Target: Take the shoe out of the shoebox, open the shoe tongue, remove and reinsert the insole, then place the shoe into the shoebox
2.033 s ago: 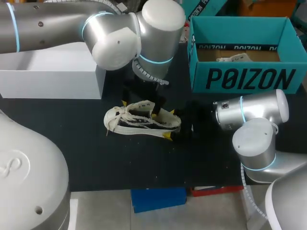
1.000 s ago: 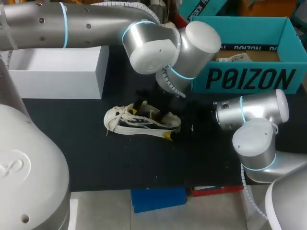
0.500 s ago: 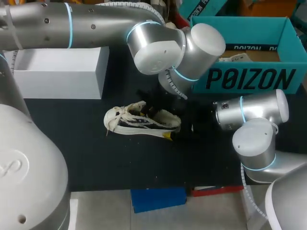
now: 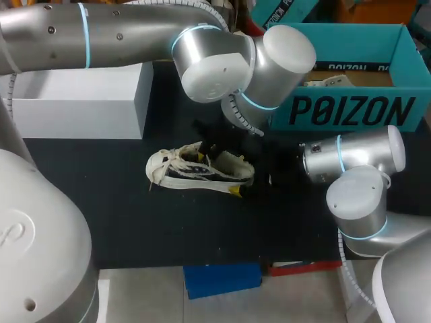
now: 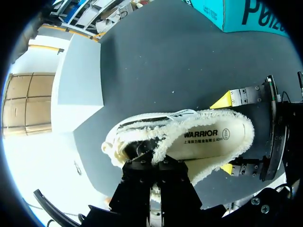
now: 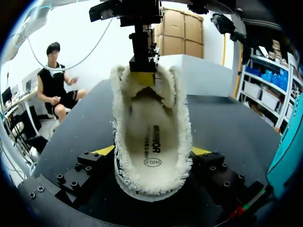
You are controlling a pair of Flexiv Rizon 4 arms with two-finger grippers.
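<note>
A cream low-top shoe [image 4: 201, 171] with frayed edges lies on its sole on the black table [image 4: 135, 222], toe to the left. My left gripper [image 4: 205, 149] comes down onto its middle and is shut on the shoe tongue [image 6: 142, 90], with the fingers [image 5: 152, 163] pressed together. My right gripper [image 4: 246, 180] holds the heel, one yellow tip on each side of it [image 6: 152, 151]. The insole [image 5: 203, 139] lies flat inside the shoe. The teal shoebox [image 4: 337, 111] stands open at the back right.
A white box [image 4: 74, 108] stands at the back left, close to my left arm. Another pale shoe lies in the shoebox. Bare black table extends in front of the shoe and to its left.
My left arm swung its wrist to the right over the shoe, and its fingers, open a second ago, closed on the tongue. The right arm and the shoe stayed put.
</note>
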